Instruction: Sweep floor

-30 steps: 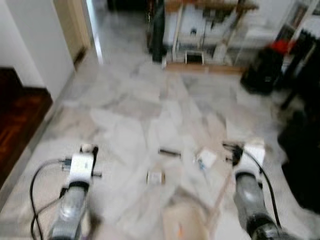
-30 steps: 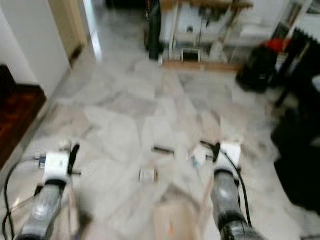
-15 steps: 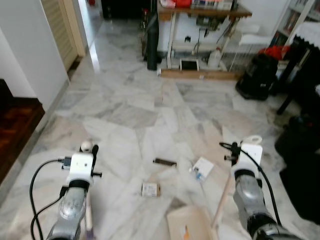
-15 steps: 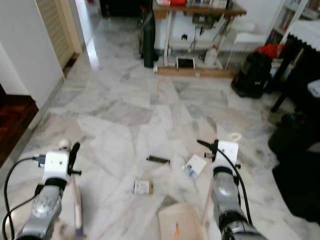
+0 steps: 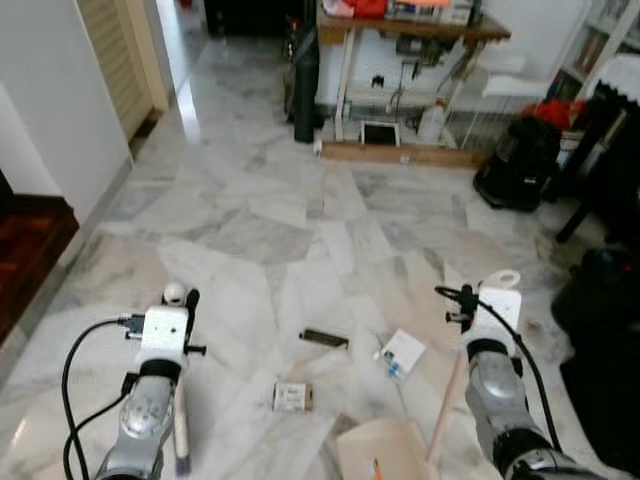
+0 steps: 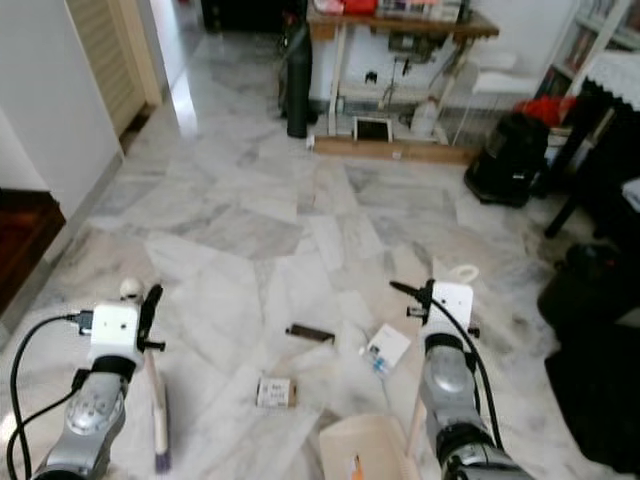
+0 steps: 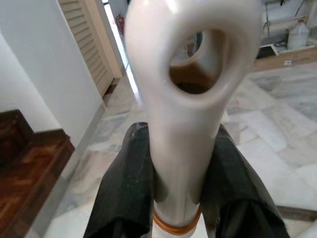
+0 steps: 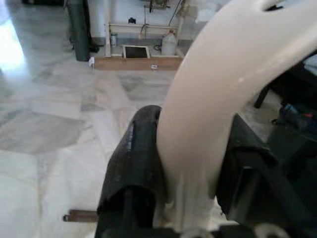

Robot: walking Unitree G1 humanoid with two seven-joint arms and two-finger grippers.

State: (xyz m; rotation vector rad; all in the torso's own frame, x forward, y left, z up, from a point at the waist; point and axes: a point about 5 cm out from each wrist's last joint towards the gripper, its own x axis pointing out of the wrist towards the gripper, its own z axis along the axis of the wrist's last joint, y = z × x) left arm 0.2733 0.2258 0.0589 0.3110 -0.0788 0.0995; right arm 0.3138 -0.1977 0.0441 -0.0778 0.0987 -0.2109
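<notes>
Wrist views: left gripper (image 7: pixel 176 198) pinches broom handle (image 7: pixel 188 99), right gripper (image 8: pixel 190 188) dustpan handle (image 8: pixel 218 94).

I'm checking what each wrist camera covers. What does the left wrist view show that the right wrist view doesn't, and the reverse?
Left wrist view: the left pincer shut on a white handle with a hanging hole, a louvred door and a dark wooden step. Right wrist view: the right pincer shut on a cream handle. Both: the marble floor, a dark stick on it, plastic jug and wooden plank.
</notes>
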